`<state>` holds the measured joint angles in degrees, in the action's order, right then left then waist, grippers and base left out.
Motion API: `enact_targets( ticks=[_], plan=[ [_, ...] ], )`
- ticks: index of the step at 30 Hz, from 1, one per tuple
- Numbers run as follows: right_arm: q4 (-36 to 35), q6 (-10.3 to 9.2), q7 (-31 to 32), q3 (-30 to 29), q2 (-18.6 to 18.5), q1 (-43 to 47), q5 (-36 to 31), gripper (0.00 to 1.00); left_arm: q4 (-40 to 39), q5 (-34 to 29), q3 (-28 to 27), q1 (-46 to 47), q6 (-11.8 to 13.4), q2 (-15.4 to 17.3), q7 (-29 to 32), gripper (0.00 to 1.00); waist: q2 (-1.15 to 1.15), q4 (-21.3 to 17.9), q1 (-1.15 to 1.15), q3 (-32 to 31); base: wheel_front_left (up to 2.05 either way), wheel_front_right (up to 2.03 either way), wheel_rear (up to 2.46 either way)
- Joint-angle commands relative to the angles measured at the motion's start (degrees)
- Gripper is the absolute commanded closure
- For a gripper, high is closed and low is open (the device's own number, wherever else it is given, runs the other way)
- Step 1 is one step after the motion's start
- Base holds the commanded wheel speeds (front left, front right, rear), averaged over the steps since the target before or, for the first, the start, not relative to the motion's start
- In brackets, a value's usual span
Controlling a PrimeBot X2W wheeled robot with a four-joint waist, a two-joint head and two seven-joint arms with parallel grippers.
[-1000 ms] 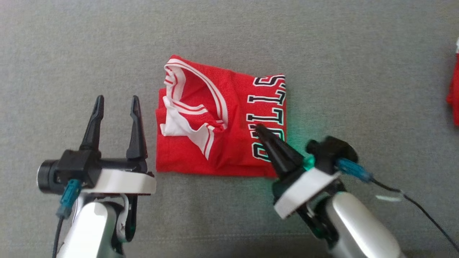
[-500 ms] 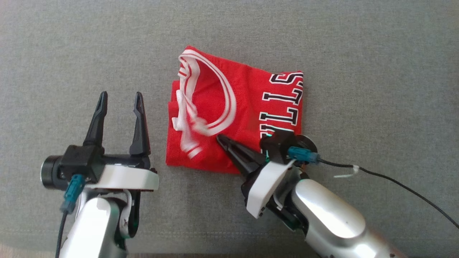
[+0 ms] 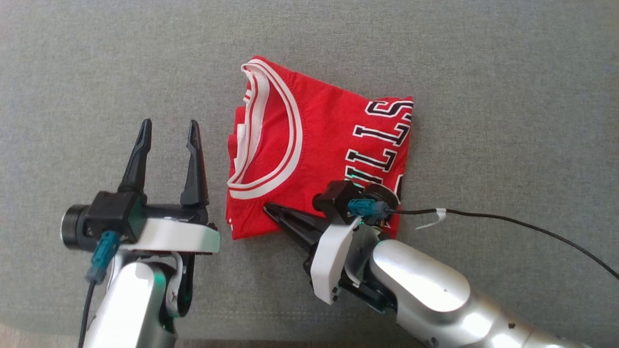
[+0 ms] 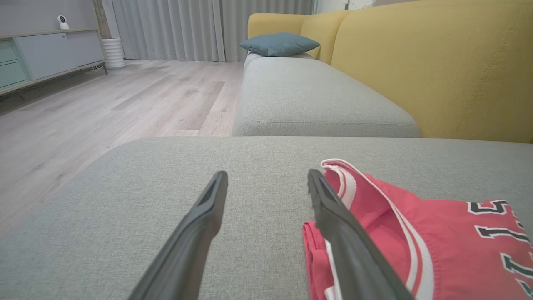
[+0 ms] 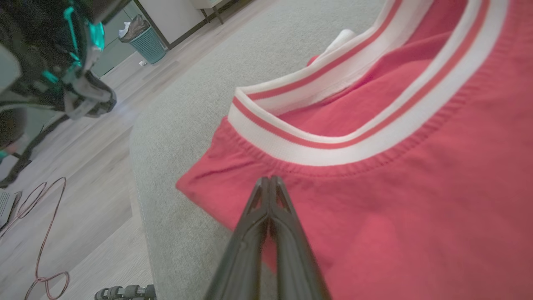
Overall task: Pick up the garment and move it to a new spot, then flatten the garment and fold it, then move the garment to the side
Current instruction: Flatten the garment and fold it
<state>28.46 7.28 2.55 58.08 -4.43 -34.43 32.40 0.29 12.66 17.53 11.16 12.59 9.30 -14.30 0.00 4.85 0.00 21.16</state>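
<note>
While the right arm reaches in from the lower right, forearm angled up-left, the right gripper [image 3: 267, 208] has its fingers pressed together, tips on the near-left corner of the folded red garment [image 3: 329, 140], nothing visibly pinched. Left gripper [image 3: 169, 124] points straight ahead, spread wide, empty, just beside the garment over the grey cushion [image 3: 483, 72]. Left wrist view adds a yellow backrest [image 4: 437, 62] and teal pillow [image 4: 278, 43]; right wrist view gets the striped collar [image 5: 333, 154] close (tips just below it).

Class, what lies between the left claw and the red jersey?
Only bare grey cushion separates the left claw from the jersey, as the head view shows.
</note>
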Motion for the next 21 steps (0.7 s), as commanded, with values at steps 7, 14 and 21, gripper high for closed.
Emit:
enact_targets(
  ticks=[7,14,21],
  plan=[
    [-5.18,0.21,-2.32,-3.84,0.95,0.52,-1.68,0.78,-1.49,0.03,-2.94,0.62,0.42,0.71,-0.68,0.00,0.00,-0.96,0.00,-1.15,0.00,0.00,0.00],
    [-18.37,0.21,-4.85,-18.48,-2.87,8.65,-7.43,0.00,-1.93,-0.16,-3.72,-0.58,0.87,1.39,-0.69,0.00,0.00,-3.07,0.00,-2.76,0.00,0.00,0.00],
    [-30.44,0.21,-6.33,-38.06,-3.07,18.30,-14.68,0.00,-2.75,-0.44,-4.35,-1.12,1.30,2.61,-0.62,0.00,0.00,-5.06,0.00,-4.34,0.00,0.00,0.00]
  ],
)
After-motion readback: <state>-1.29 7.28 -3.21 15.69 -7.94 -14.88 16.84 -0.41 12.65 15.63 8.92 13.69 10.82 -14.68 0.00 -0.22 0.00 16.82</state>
